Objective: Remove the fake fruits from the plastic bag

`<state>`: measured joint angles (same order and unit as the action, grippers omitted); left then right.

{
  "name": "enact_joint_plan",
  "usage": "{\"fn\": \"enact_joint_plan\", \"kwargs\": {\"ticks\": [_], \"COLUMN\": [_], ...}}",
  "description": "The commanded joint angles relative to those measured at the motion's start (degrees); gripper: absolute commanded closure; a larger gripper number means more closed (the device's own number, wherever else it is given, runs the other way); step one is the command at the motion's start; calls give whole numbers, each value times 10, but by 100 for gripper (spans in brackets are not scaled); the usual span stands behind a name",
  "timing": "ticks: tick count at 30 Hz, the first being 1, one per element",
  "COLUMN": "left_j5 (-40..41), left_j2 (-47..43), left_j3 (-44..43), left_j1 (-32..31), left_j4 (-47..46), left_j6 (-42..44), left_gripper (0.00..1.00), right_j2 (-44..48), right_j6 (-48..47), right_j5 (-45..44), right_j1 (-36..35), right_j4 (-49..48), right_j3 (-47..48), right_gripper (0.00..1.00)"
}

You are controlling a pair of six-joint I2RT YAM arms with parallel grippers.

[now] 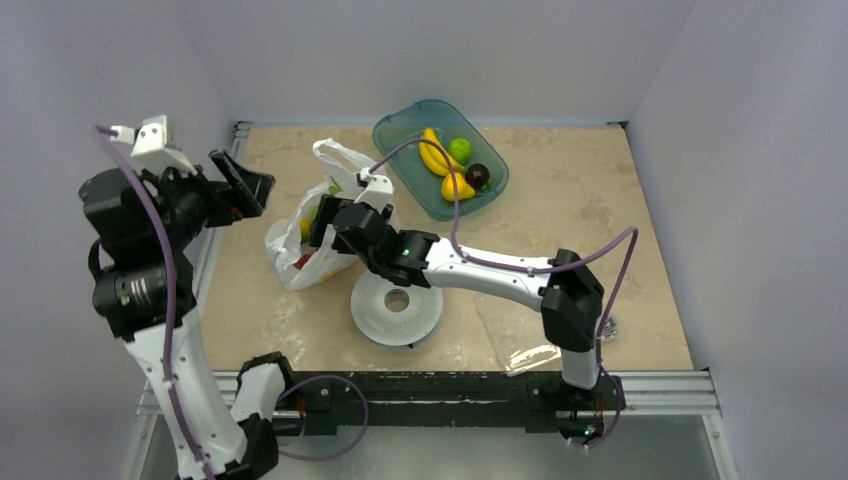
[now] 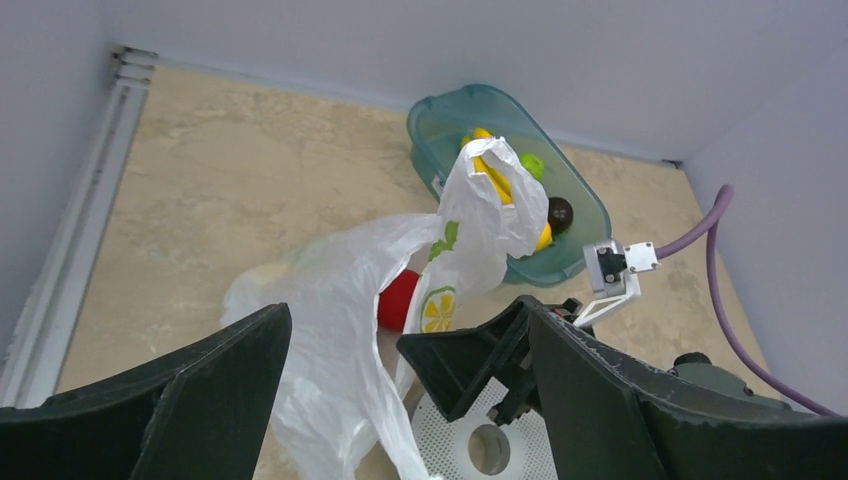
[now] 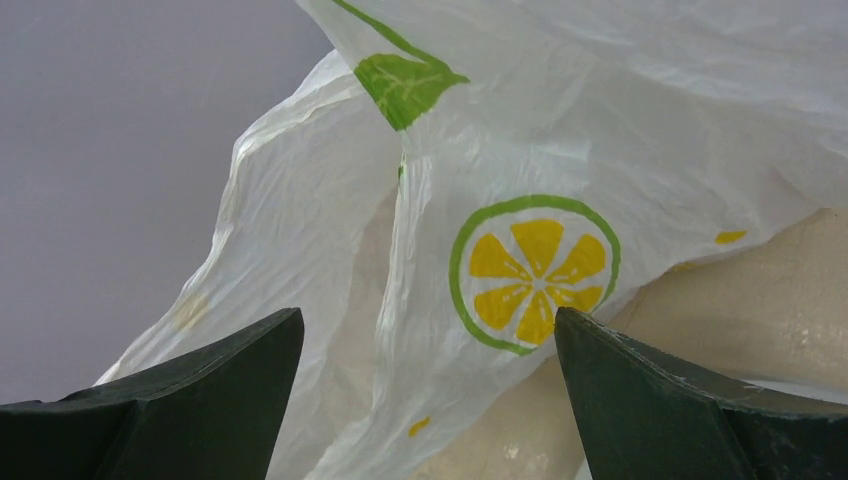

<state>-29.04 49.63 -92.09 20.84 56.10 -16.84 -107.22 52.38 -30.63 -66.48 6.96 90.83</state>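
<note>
Left gripper [image 1: 245, 190] hangs raised off the surface's [image 1: 600, 200] edge, wide open and empty. The plastic bag [image 1: 300, 268] lies left of centre, a red apple [image 2: 398, 298] showing between its folds. My right gripper [image 1: 322, 222] sits against the bag's right side, spread around loose film but pinching nothing. I judge I'm opening the bag. Next I should close on the film and lift it off the fruit.

Lab test cell — plain white walls [image 1: 430, 50], aluminium rail [image 1: 660, 381] edging beige tabletop [image 1: 590, 190].
</note>
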Motion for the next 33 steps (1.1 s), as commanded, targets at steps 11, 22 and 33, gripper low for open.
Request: {"fn": "enact_joint_plan", "kwargs": {"ticks": [11, 22, 33], "left_j5": [94, 253, 326], "left_j2": [132, 190, 119], "left_j3": [168, 227, 179], "left_j1": [-175, -230, -119], "left_j4": [-115, -148, -153], "left_j6": [119, 103, 17], "left_gripper": [7, 59, 100], "right_j2": [-38, 74, -16], "right_j6": [70, 88, -95], "right_j5": [-122, -118, 40], "right_j1": [-14, -13, 64], "right_j4": [71, -2, -195], "right_j3": [24, -139, -34], "right_gripper": [47, 93, 100]}}
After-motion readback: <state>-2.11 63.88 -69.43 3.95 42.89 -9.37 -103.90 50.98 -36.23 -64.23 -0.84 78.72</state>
